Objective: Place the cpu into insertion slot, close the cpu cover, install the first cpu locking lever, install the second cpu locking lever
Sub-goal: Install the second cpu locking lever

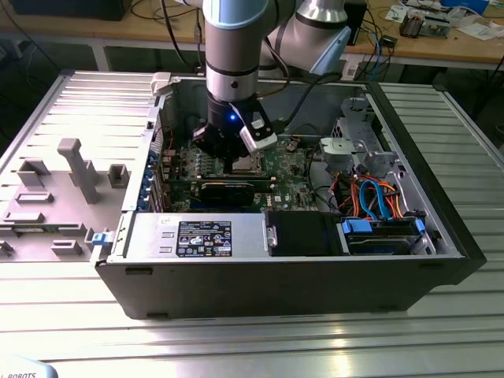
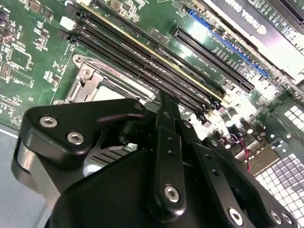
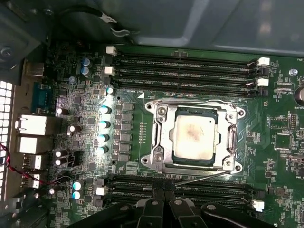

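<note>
The cpu [image 3: 194, 137], a dull grey-tan square, lies flat in the insertion slot [image 3: 159, 158] on the green motherboard. The silver cpu cover [image 3: 232, 142] is down around it, its window framing the chip. A thin metal locking lever [image 3: 202, 177] runs slanted along the socket edge nearest the gripper. My gripper [image 3: 164, 191] is shut, its black fingertips together just beside the lever's end, between the socket and the memory slots. In the second wrist view the gripper [image 2: 164, 107] stands over the socket frame [image 2: 88, 76]. In the exterior view the gripper [image 1: 228, 156] is low inside the case beside the socket [image 1: 250, 164].
Long black memory slots [image 3: 183, 71] flank the socket on two sides. A black graphics card [image 1: 228, 189] lies in front of the gripper. The case walls [image 1: 283, 283], power supply [image 1: 197, 236] and drive bay with orange and blue cables [image 1: 378, 201] hem in the board. A grey fixture plate [image 1: 55, 197] sits outside.
</note>
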### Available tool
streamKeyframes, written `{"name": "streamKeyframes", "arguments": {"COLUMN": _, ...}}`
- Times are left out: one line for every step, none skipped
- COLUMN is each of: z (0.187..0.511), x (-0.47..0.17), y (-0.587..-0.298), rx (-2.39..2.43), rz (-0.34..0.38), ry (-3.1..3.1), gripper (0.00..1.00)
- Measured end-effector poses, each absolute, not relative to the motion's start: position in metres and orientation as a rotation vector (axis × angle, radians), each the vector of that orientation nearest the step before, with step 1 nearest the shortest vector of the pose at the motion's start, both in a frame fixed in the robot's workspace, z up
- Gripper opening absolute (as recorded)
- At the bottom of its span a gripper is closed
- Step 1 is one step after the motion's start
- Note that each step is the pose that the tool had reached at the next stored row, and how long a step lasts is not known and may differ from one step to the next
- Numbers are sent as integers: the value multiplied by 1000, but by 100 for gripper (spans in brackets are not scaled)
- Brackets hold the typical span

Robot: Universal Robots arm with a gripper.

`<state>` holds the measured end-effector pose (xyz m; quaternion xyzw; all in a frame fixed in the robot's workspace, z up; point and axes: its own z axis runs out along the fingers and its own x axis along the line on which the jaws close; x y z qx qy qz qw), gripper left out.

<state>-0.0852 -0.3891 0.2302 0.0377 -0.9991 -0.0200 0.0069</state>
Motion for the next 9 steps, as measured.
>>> {"name": "streamKeyframes", "arguments": {"z": 230, "x": -86, "y": -389, "rx": 121, "rz": -66, "ry": -3124, "gripper": 11}}
{"name": "streamKeyframes", "arguments": {"z": 230, "x": -86, "y": -390, "rx": 123, "rz": -69, "ry": -3122, "gripper": 11}}
{"name": "streamKeyframes", "arguments": {"z": 229, "x": -87, "y": -390, "rx": 126, "rz": -73, "ry": -3121, "gripper": 11}}
{"name": "streamKeyframes", "arguments": {"z": 229, "x": -87, "y": -390, "rx": 129, "rz": -76, "ry": -3119, "gripper": 11}}
{"name": "streamKeyframes", "arguments": {"z": 228, "x": -88, "y": -390, "rx": 132, "rz": -82, "ry": -3117, "gripper": 11}}
{"name": "streamKeyframes", "arguments": {"z": 227, "x": -88, "y": -390, "rx": 134, "rz": -85, "ry": -3115, "gripper": 11}}
{"name": "streamKeyframes", "arguments": {"z": 227, "x": -89, "y": -391, "rx": 137, "rz": -87, "ry": -3114, "gripper": 11}}
{"name": "streamKeyframes", "arguments": {"z": 226, "x": -89, "y": -391, "rx": 140, "rz": -90, "ry": -3112, "gripper": 11}}
{"name": "streamKeyframes", "arguments": {"z": 225, "x": -89, "y": -391, "rx": 142, "rz": -93, "ry": -3110, "gripper": 11}}
